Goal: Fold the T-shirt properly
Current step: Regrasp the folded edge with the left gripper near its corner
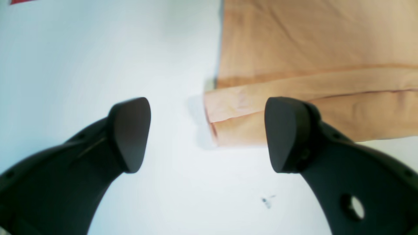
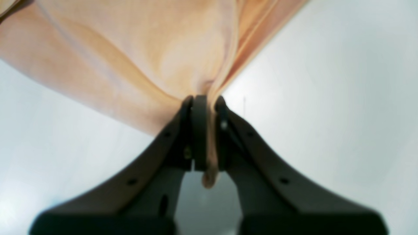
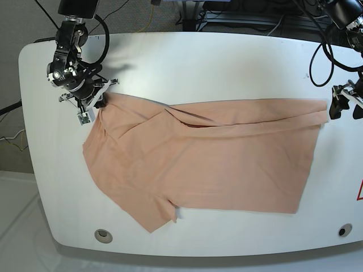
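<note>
R gripper clamps T-shirt | L gripper agape | white table, cables behind

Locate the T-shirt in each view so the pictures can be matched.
Left wrist: T-shirt fills the upper right, its folded edge beyond the open left claw.
Right wrist: top, a bunch pinched in the shut right claw.
Base: spread across the table's middle.
Shared landmark: the white table.

Light: we see bright, even illumination, with glare on the white table.
Focus: both wrist views are soft.
Shadows: faint.
Distortion: wrist-view edges curve.
</note>
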